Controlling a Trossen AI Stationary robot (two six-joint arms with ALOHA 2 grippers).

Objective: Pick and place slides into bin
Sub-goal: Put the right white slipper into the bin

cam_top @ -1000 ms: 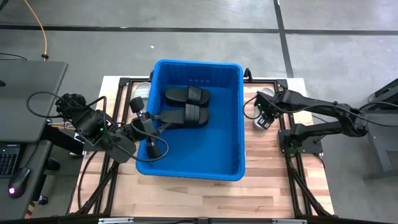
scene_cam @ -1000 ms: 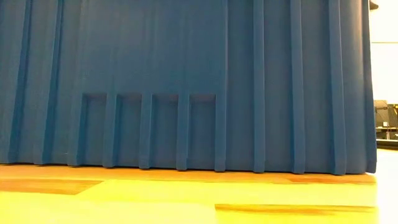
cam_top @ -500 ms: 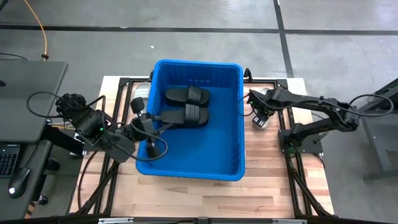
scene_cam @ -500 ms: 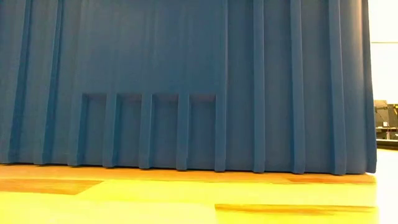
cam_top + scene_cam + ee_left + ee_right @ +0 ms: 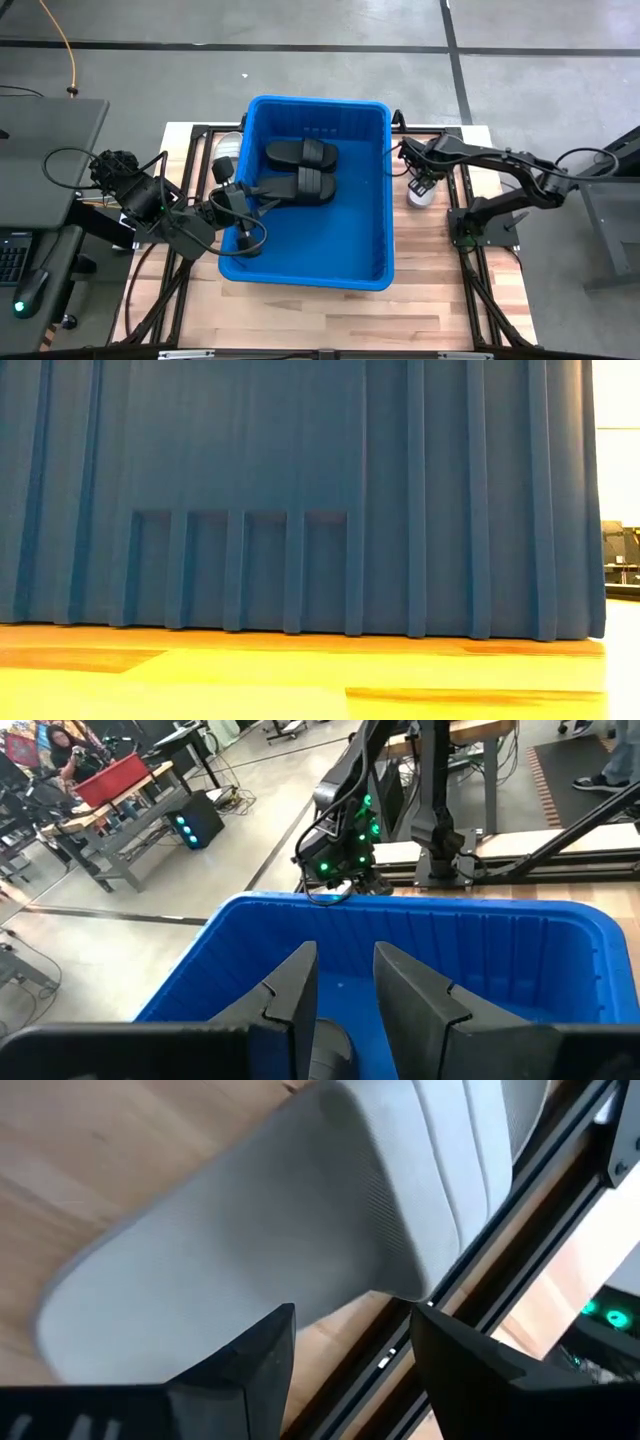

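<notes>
The blue bin point(image 5: 365, 240) stands mid-table and fills the low view point(image 5: 300, 500). Two black slides point(image 5: 300, 153) point(image 5: 312, 186) lie on its floor. My left gripper point(image 5: 262, 190) reaches level over the bin's left wall, open point(image 5: 345, 970). A dark slide end point(image 5: 330, 1045) shows low between its fingers; I cannot tell whether they touch it. A pale grey slide point(image 5: 420, 196) lies sole-down on the table right of the bin. My right gripper point(image 5: 420, 178) is open just above it point(image 5: 350, 1320), its fingers over the slide's edge point(image 5: 300, 1230). Another pale slide point(image 5: 231, 144) lies by the bin's far left corner.
A black frame rail point(image 5: 480, 1280) runs along the table beside the pale slide. The bin's right wall point(image 5: 390, 200) stands close to my right gripper. Bare wood point(image 5: 300, 320) lies between the bin and the table's near edge.
My right gripper has gone a little down and toward the table's far side, staying over the pale slide. The slides in the bin have kept still.
</notes>
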